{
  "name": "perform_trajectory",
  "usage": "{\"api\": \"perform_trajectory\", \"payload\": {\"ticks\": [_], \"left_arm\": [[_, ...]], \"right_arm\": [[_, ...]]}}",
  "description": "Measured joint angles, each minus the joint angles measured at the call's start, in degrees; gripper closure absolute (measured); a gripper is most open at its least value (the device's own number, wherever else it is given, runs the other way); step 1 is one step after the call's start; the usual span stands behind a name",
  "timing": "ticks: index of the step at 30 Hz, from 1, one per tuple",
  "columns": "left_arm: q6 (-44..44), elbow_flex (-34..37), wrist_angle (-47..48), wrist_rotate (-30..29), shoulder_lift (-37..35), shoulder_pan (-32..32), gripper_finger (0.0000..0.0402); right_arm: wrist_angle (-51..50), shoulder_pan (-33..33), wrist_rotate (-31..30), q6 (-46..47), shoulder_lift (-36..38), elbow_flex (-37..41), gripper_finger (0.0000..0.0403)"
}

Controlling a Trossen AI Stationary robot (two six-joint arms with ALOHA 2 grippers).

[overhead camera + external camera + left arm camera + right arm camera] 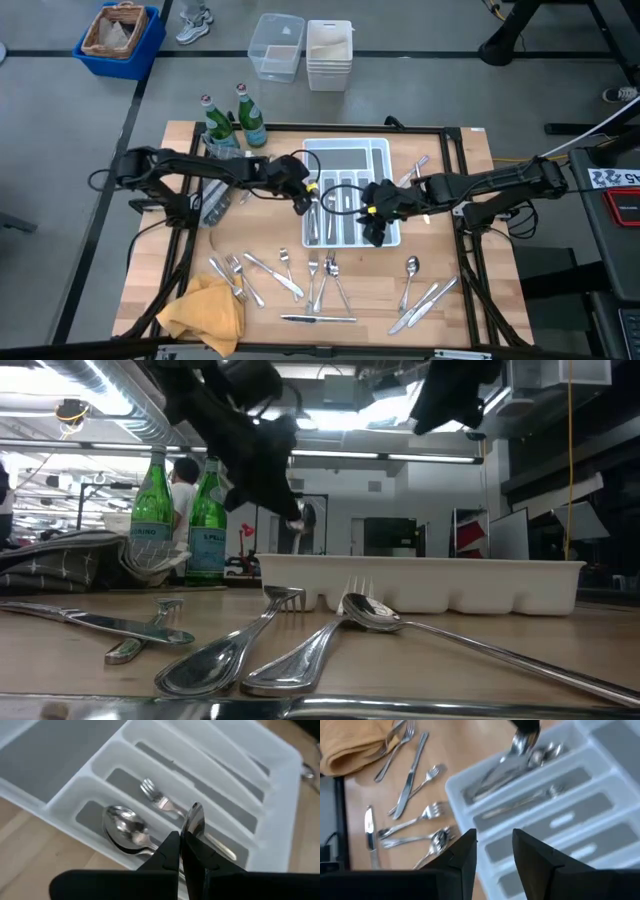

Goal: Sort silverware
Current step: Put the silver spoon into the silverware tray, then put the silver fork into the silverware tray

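Left gripper (180, 851) is clamped on a spoon (194, 820), fingers pressed together with the bowl sticking out past the tips. The handle is hidden behind the fingers. It hangs over the tray's (372, 148) left side, above the outer slot. That slot holds spoons (125, 827) stacked together; count is not readable. The next slot holds 1 fork (157, 799), its handle partly covered by the held spoon.

Right gripper (494, 851) is parted with nothing between the fingers. It sits over the tray's front right corner in the high view (374, 222). Through its wrist view the left gripper (525, 726) is cut off at the frame edge, and only the spoon (521, 742) under it shows.

Loose silverware (325, 275) is spread on the table (385, 300) in front of the tray: forks beside the yellow cloth (205, 312), a knife (318, 318) near the front edge, spoons and knives at the front right. More pieces (415, 170) lie just right of the tray, half hidden by the right arm.

Low view: both arms are dark shapes entering from the top, grip state unreadable there. 2 green bottles (180, 520) stand behind, and the tray wall (430, 585) blocks its contents.
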State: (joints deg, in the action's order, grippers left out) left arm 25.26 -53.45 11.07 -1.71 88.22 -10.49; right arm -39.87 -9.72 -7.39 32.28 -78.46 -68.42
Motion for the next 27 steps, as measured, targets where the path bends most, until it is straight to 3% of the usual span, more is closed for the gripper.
{"api": "perform_trajectory", "payload": {"ticks": [5, 14, 27], "left_arm": [[2.48, 0.00, 0.07, 0.04, 2.27, -1.21, 0.0401], [4.29, 0.00, 0.96, -0.48, 4.37, -2.02, 0.0373], [6.94, 0.00, 2.19, -1.60, 4.66, -2.00, 0.0328]], "right_arm": [[-3.38, 0.00, 4.21, 4.89, 0.00, 0.00, 0.0276], [-4.03, 0.00, 4.47, 5.62, -0.02, 0.00, 0.0276], [-3.32, -0.07, 7.89, 14.22, -2.70, 0.00, 0.0276]]}}
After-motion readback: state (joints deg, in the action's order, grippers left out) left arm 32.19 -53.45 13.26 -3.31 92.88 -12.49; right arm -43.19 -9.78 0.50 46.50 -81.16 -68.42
